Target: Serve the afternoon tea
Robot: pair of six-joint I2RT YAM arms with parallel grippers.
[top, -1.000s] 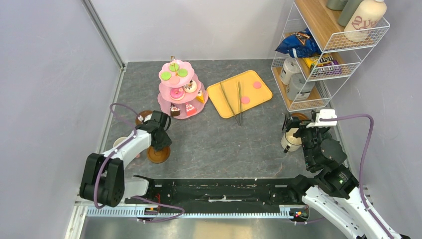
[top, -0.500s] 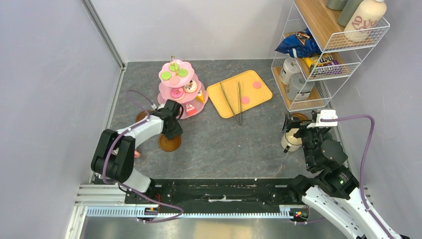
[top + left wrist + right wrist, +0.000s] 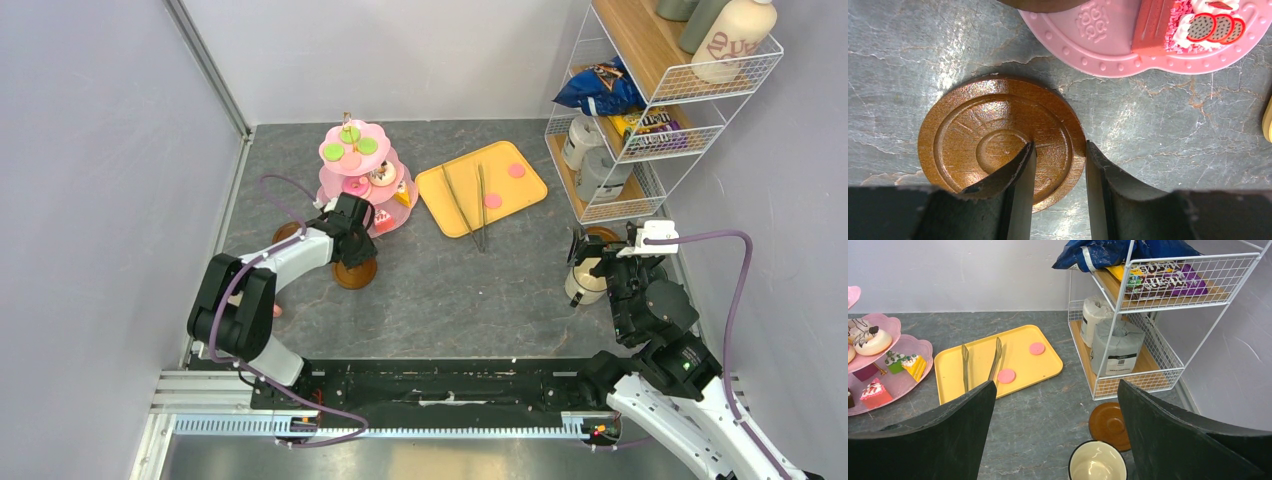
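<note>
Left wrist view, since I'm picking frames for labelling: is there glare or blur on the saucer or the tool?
Left wrist view: saucer sharp, with a soft sheen on its rings; table stone glints pale beside it; left tool dark, underexposed, its edges slightly soft.

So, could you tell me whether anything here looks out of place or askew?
Two pink macarons lie on the yellow tray beside the tongs, not on the pink stand. Nothing looks spilled or damaged.
</note>
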